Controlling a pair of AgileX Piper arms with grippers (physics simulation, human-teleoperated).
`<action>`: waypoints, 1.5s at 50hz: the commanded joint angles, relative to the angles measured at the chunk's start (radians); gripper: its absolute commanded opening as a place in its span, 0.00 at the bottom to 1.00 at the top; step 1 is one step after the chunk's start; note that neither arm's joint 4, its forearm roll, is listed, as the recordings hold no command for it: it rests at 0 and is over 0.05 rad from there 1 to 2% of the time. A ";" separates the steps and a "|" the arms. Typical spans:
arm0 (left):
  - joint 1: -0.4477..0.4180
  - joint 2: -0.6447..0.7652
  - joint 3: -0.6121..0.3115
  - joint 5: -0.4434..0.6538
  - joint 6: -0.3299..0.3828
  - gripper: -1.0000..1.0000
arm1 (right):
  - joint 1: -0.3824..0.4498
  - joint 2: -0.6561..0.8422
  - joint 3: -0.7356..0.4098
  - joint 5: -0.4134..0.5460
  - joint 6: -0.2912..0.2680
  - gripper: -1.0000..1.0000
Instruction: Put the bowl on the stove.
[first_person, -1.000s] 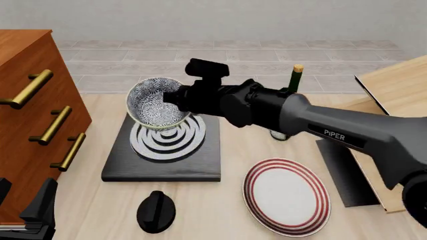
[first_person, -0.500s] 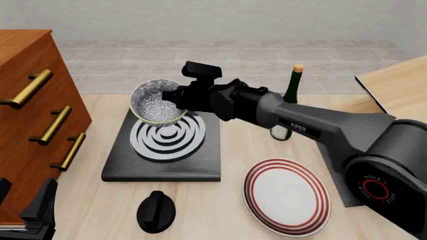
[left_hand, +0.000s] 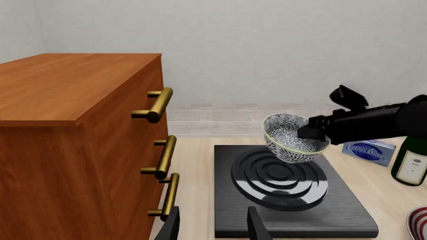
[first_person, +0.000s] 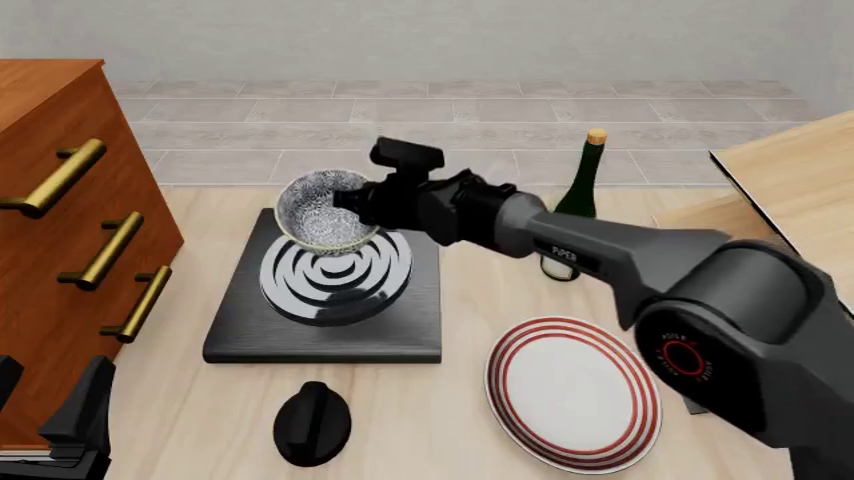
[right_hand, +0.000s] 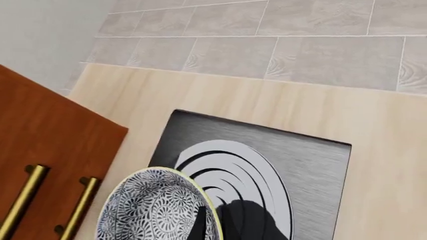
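The bowl (first_person: 320, 212), blue-grey and white patterned with a pale rim, hangs tilted just above the stove (first_person: 254, 320), over the back of its burner rings. My right gripper (first_person: 358, 200) is shut on the bowl's rim from the right. In the left wrist view the bowl (left_hand: 288, 139) hangs over the stove (left_hand: 333, 210), with the right gripper (left_hand: 313, 132) on its rim. In the right wrist view the bowl (right_hand: 150, 210) sits near the bottom edge, and the stove (right_hand: 313, 165) lies below it. My left gripper (left_hand: 213, 227) is open and empty, low at the front left, near the cabinet.
A wooden cabinet (first_person: 54, 230) with brass handles stands left of the stove. A black knob (first_person: 312, 423) and a white plate with red rings (first_person: 574, 392) lie in front. A green bottle (first_person: 577, 190) stands behind the right arm. A blue box (left_hand: 369, 151) lies beyond the stove.
The right arm has come down lower and carried the bowl slightly right. The bowl has kept about the same tilt. The left arm has not moved.
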 joint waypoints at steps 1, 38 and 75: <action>0.000 0.000 0.000 0.000 0.000 1.00 | -0.001 0.019 -0.006 -0.015 0.009 0.00; 0.000 0.000 0.000 0.000 0.000 1.00 | -0.001 0.119 -0.034 -0.053 0.033 0.00; 0.000 0.000 0.000 0.000 0.000 1.00 | 0.007 0.152 -0.037 -0.060 0.028 0.00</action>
